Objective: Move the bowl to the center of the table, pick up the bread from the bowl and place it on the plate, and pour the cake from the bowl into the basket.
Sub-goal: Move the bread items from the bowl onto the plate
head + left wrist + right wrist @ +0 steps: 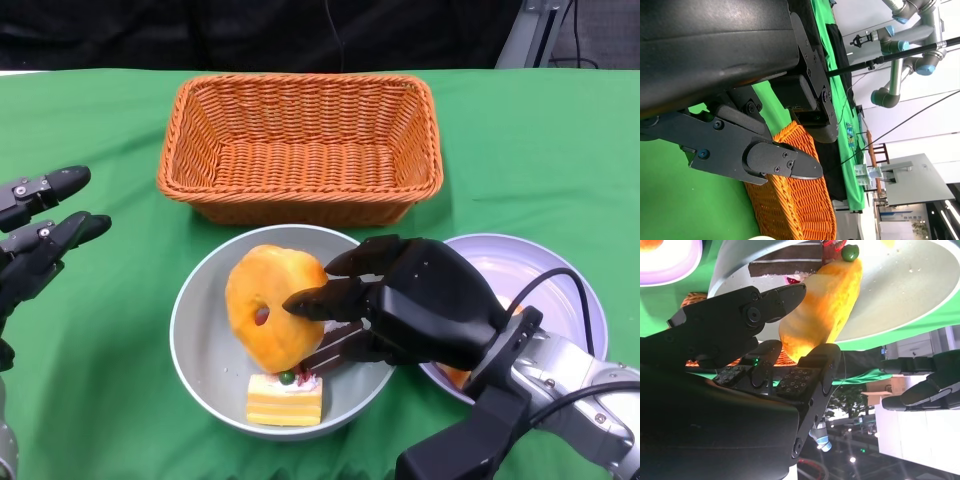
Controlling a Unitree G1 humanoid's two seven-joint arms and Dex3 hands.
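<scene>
A grey bowl [190,330] sits just in front of the wicker basket [300,150]. Inside it a golden ring-shaped bread [262,300] stands on edge. My right hand [420,300] pinches the bread between thumb and fingers; the right wrist view shows the bread [825,305] between its fingers [805,375]. A yellow layered cake [284,398] and a chocolate cake slice [335,350] lie in the bowl below the bread. The pale lilac plate [560,270] lies to the right, partly under my right forearm. My left hand [45,235] hovers at the left edge, fingers apart, holding nothing.
The basket has nothing inside and stands at the back centre on the green cloth. A small orange item [455,377] shows on the plate's near edge beneath my right hand. Bare cloth [100,400] stretches between my left hand and the bowl.
</scene>
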